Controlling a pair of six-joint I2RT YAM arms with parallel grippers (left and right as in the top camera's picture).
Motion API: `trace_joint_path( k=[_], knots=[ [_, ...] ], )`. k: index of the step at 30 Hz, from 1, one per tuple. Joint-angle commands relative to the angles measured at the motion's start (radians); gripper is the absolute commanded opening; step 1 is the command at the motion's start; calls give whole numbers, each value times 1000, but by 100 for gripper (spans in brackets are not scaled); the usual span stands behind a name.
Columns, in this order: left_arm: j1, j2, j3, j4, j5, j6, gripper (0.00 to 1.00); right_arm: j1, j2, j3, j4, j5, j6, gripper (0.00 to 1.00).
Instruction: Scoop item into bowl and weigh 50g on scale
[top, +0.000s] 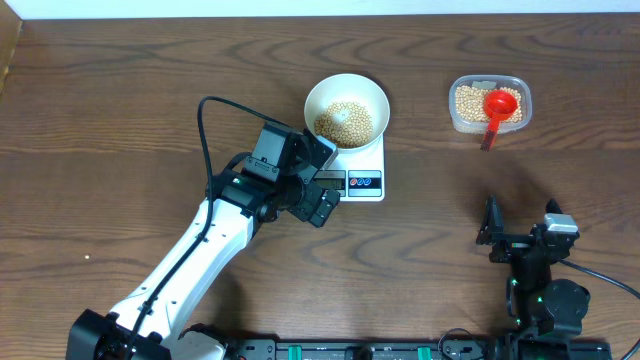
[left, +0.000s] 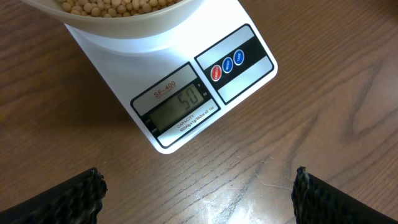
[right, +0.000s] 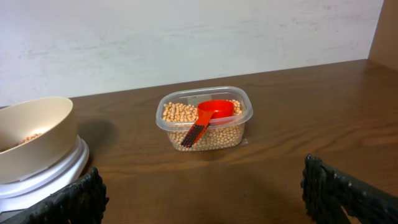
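The white bowl (top: 346, 110) holds tan beans (top: 343, 122) and stands on the white scale (top: 361, 172). In the left wrist view the scale's display (left: 180, 102) reads 50, with the bowl (left: 124, 22) above it. My left gripper (top: 318, 192) hangs open and empty just in front of the scale's display; its fingertips frame bare wood (left: 199, 193). My right gripper (top: 520, 232) is open and empty near the front right, facing the tub; its fingers frame bare table (right: 202, 193). The bowl (right: 31, 134) also shows at the left of the right wrist view.
A clear plastic tub (top: 489, 104) of beans with a red scoop (top: 497, 108) lying in it stands at the back right; it also shows in the right wrist view (right: 205, 118). A black cable (top: 205, 120) loops over the left arm.
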Motion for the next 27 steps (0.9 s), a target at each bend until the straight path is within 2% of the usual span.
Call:
trace_joint_path(
  k=[1,7,11,13,21,27],
  knots=[
    [4,-11,2,0,-6,-2,98,5,-7,-3,-2,-6,5,99],
    [4,-21,2,-1,-9,4,98,5,-7,-3,-2,-6,5,99],
    [4,-82,2,-58,-32,212,98,5,-7,-3,-2,-6,5,99],
    [4,-143,0,-87,-84,264,98,5,-7,-3,-2,-6,5,99],
    [41,-454,-50,-48,-248,264,98,5,-7,-3,-2,-6,5,99],
    [204,-717,-165,5,-253,195,98,5,-7,-3,-2,-6,5,99]
  ],
)
